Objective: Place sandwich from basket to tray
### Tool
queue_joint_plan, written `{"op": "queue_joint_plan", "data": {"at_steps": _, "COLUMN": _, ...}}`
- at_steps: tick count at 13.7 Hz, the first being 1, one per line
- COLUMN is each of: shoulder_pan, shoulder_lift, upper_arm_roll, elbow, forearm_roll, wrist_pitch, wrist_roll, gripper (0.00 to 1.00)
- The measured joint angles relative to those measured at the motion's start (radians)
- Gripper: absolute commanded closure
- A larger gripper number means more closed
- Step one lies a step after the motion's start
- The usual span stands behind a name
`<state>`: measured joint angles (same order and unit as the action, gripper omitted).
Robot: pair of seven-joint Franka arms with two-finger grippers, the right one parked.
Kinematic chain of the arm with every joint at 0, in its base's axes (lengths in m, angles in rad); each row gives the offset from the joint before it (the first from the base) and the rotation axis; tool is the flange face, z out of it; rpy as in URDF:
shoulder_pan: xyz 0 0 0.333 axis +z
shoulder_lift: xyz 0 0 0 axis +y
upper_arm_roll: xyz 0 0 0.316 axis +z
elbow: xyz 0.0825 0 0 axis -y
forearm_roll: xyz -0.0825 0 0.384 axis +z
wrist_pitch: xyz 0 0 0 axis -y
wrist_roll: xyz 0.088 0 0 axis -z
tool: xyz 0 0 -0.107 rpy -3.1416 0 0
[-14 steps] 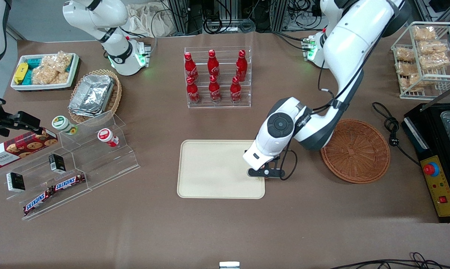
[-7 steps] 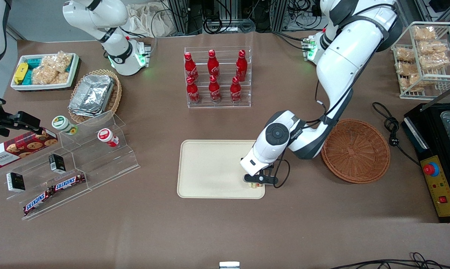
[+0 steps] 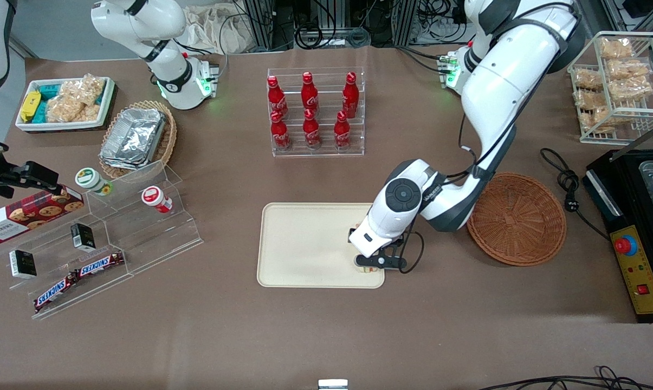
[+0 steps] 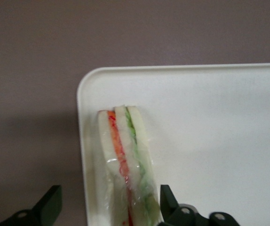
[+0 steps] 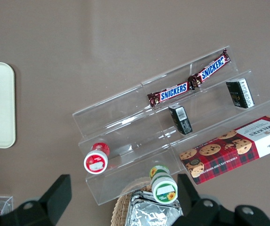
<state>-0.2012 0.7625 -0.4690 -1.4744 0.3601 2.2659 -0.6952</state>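
The sandwich [image 4: 125,155], a white-bread wedge with red and green filling in clear wrap, lies on the cream tray [image 4: 219,122] in a rounded corner of it. My gripper [image 4: 110,195] straddles it, open: one finger stands clear over the table and the other is close against the green-filled side. From the front, the gripper [image 3: 374,264] hangs low over the tray [image 3: 304,244] at its corner nearest the camera, on the working arm's side. Only a sliver of the sandwich [image 3: 365,269] shows under it. The reddish-brown basket [image 3: 516,219] sits beside the tray with nothing in it.
A rack of red bottles [image 3: 312,111] stands farther from the camera than the tray. A clear tiered stand [image 3: 104,238] with snacks and a tan basket of foil containers [image 3: 136,138] lie toward the parked arm's end. A black appliance [image 3: 638,227] sits toward the working arm's end.
The gripper moved from over the tray's edge toward the tray's near corner and came lower. Over the last half second it hardly shifted.
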Motion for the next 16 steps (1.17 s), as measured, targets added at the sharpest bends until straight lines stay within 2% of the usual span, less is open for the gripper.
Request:
{"op": "queue_joint_plan", "data": {"at_steps": 3, "shoulder_pan": 0.015, "shoulder_lift": -0.150, "upper_arm_roll": 0.002, "elbow": 0.023, "forearm_roll": 0.000, "wrist_pitch": -0.214, "wrist_roll": 0.000, "gripper": 0.01}}
{"op": "queue_joint_plan", "data": {"at_steps": 6, "shoulder_pan": 0.092, "shoulder_lift": -0.296, "upper_arm_roll": 0.004, "elbow": 0.023, "forearm_roll": -0.001, "wrist_pitch": -0.350, "wrist_roll": 0.020, "gripper": 0.01}}
{"op": "queue_joint_plan", "data": {"at_steps": 10, "shoulder_pan": 0.203, "shoulder_lift": -0.404, "upper_arm_roll": 0.004, "elbow": 0.019, "forearm_roll": -0.022, "wrist_pitch": -0.497, "wrist_roll": 0.231, "gripper": 0.01}}
{"op": "queue_joint_plan", "data": {"at_steps": 12, "shoulder_pan": 0.242, "shoulder_lift": -0.455, "upper_arm_roll": 0.005, "elbow": 0.018, "forearm_roll": -0.062, "wrist_pitch": -0.544, "wrist_roll": 0.273, "gripper": 0.01}}
{"op": "queue_joint_plan", "data": {"at_steps": 16, "shoulder_pan": 0.318, "shoulder_lift": -0.534, "upper_arm_roll": 0.014, "elbow": 0.017, "forearm_roll": -0.092, "wrist_pitch": -0.647, "wrist_roll": 0.320, "gripper": 0.01}}
